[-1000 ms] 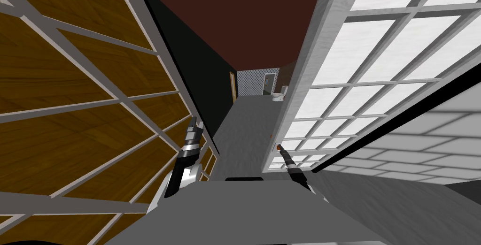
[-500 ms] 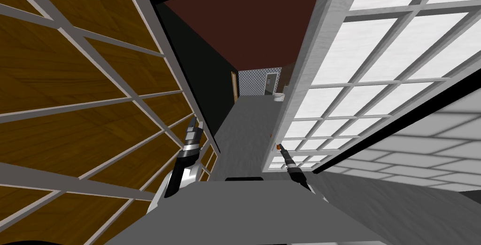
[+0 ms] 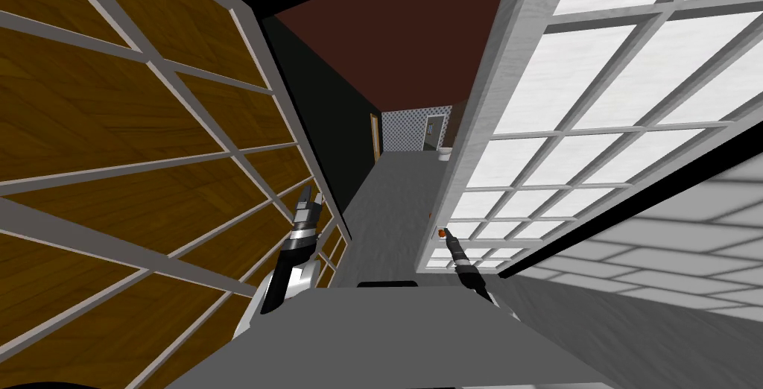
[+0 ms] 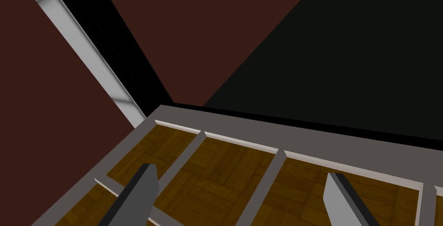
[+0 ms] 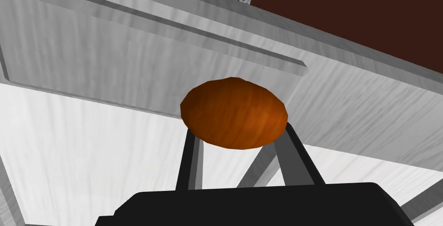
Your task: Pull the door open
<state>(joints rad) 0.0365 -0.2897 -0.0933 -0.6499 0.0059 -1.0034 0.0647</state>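
Observation:
A white door with a grid of panes stands at my right, swung partly toward me. Its round orange knob sits between the two fingers of my right gripper, which press its sides. In the head view the same knob shows at the door's near edge, at the tip of my right gripper. My left gripper is raised beside a brown panelled door on my left, fingers spread apart with nothing between them.
Between the two doors a grey floor runs ahead to a far room with a patterned wall. A dark wall lines the left of that passage. The brown panelled door stands very close on the left.
The head view has shifted only slightly: the brown panelled door has slid a little rightward and the far room has narrowed a little behind the white door's edge. My right gripper stays on the knob.

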